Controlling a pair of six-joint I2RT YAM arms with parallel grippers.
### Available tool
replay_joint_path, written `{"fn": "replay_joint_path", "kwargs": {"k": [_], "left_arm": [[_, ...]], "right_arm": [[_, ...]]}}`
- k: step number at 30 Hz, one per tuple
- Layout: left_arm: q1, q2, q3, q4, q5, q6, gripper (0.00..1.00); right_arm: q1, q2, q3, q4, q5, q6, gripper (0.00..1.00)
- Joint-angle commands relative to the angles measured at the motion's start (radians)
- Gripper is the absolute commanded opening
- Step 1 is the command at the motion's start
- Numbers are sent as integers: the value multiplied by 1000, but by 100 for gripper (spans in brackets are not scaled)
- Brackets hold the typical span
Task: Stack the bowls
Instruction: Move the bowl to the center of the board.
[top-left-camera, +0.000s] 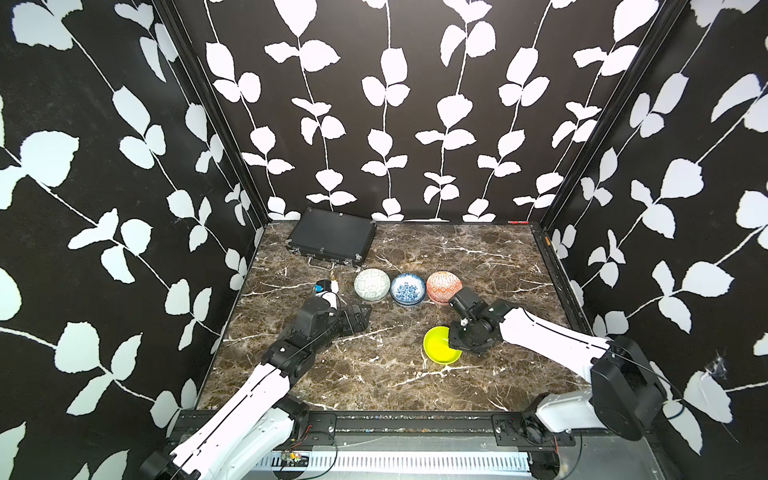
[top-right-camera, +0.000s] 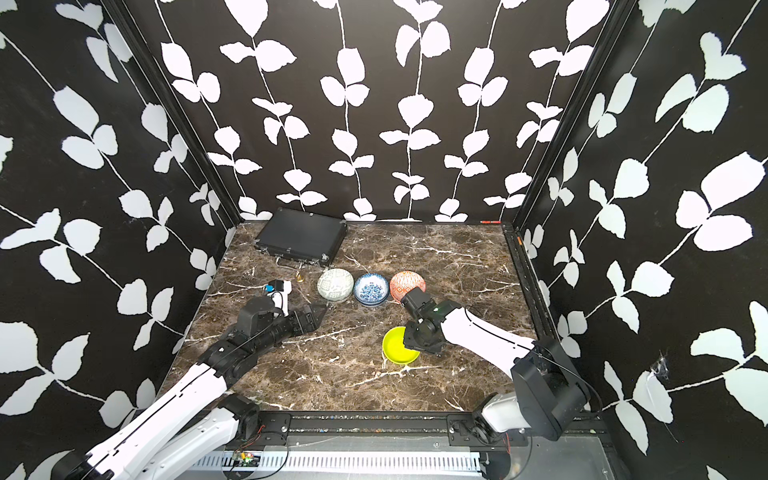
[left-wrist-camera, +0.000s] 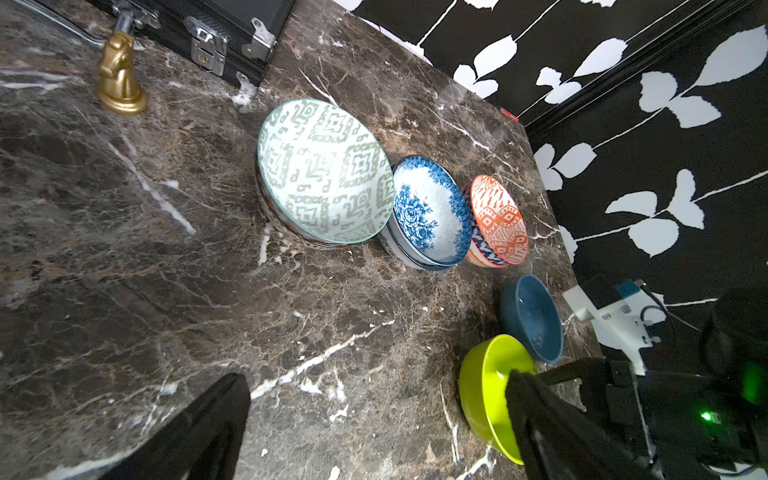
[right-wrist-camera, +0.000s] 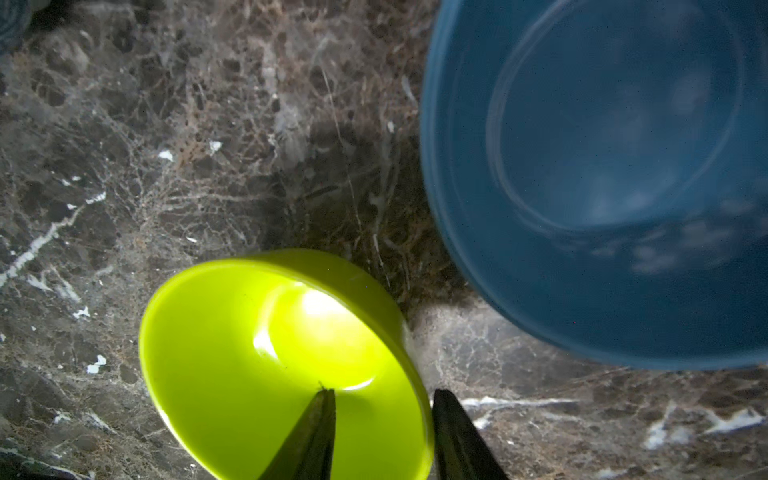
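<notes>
my right gripper (right-wrist-camera: 384, 392) is partly open and straddles the wall of the yellow bowl (right-wrist-camera: 249, 353): one finger (right-wrist-camera: 316, 436) hangs inside the bowl with a gap to the wall, the other is just outside the rim, so i judge nothing is clamped yet. if i close from here i pinch a single glossy wall, and i think the bowl could tip about that pinch or slide out on the lift. a sideways drag could also knock it into the plain blue bowl (right-wrist-camera: 602, 166), which stands just beside it and is hidden under the arm in both top views. the yellow bowl sits on the marble table (top-left-camera: 374, 374) toward my right, nearer to me than the row of three stacks, and holds nothing but that finger; the blue bowl is empty. in the row, a pale patterned bowl (left-wrist-camera: 324, 170) nests in another, a blue-floral bowl (left-wrist-camera: 428, 212) nests in another, and an orange-patterned bowl (left-wrist-camera: 498, 220) sits in a further bowl whose outer wall alone shows; each top bowl is empty. my left gripper (top-left-camera: 363, 314) is wide open, holds nothing, and hovers near the pale stack. a black case (top-left-camera: 332, 237) and a small gold chess knight (left-wrist-camera: 120, 79) lie beyond.
</notes>
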Motion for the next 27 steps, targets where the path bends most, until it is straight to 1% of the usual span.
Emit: {"fn": "replay_joint_path", "kwargs": {"k": [1,4,7,12,15,19,27], "left_arm": [[6,-68,-32,-37,-55,-9,99],[6,-114,-46,-47,-74,-16,99],[6,-129,-49,-52,-82,-17,99],[6,-128,-50,-52,-84,-17,99],[5,-129,-50,-51,-82,-16,99],[5,-125,-49,-49,-81,-14,99],[6,-100,-47,-31,-72,-9,99]], "right_arm": [[20,30,25,19,21,15,31],[33,58,49,16,23,16,21],[43,85,76,19,23,20,15],[52,153,175,-2,32,12,7],[53,194,221,3,25,5,4],[53,252,270,-4,22,-6,3],[64,291,284,16,10,-7,4]]}}
